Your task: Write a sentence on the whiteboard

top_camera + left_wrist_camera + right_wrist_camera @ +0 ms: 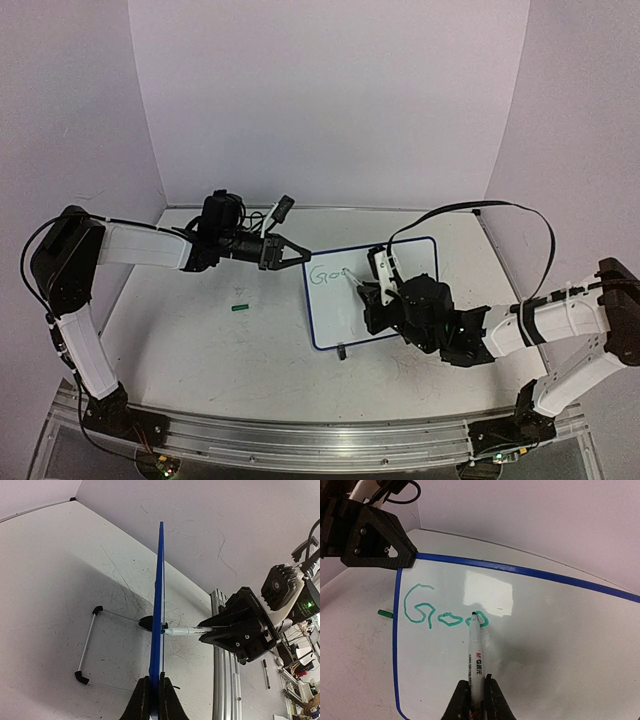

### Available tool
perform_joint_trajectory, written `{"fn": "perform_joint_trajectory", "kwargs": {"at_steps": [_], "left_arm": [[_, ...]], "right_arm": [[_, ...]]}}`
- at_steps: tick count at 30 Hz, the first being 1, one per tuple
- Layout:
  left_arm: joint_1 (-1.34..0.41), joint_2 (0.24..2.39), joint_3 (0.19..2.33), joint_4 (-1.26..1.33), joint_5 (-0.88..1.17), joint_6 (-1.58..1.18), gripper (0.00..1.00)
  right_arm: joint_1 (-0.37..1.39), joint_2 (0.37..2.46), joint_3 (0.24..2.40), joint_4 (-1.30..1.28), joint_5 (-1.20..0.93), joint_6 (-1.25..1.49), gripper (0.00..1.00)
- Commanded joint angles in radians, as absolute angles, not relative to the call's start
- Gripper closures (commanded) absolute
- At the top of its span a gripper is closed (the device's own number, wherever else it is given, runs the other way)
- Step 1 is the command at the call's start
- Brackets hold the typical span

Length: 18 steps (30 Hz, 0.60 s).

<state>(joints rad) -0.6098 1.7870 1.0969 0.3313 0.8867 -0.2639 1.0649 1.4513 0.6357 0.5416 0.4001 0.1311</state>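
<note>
Nearest to us, in the right wrist view, the right claw (476, 700) is clamped tight on a white-barrelled marker pen with a black tip (475, 652), its two black fingers pressed against the lower end of the barrel. We see the pen's tip touching the small white whiteboard with a thin dark-blue frame (555, 650), right on the last of the green handwritten letters (440, 614), which read "Goo" across the board's upper left part. At the board's top left corner the left claw (407, 555) pinches the blue frame. From the left wrist view we see that claw closed on the board's rim. The board shows edge-on there, with a thin wire stand with black ends (87, 642) on the side away from the pen. From above, we find the board right of centre on the white scuffed tabletop (200, 345), between the two arms. A small green pen cap (239, 308) lies on the table left of the board, apart from it.
</note>
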Motion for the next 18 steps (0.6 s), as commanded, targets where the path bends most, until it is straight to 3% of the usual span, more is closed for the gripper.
{"fn": "perform_joint_trajectory", "kwargs": {"at_steps": [1,11,18], "left_arm": [[-0.614,1.744,1.09,0.33,0.892,-0.239,1.0],[-0.614,1.739,1.086,0.33,0.887,-0.238,1.0],[-0.614,1.745,1.09,0.33,0.888,-0.237,1.0]], "right_arm": [[1.056,1.457,0.633,0.53,0.385,0.15,1.0],[1.072,1.424,0.62,0.498,0.394,0.169,1.0],[1.061,1.279,0.586,0.522,0.421,0.167,1.0]]}}
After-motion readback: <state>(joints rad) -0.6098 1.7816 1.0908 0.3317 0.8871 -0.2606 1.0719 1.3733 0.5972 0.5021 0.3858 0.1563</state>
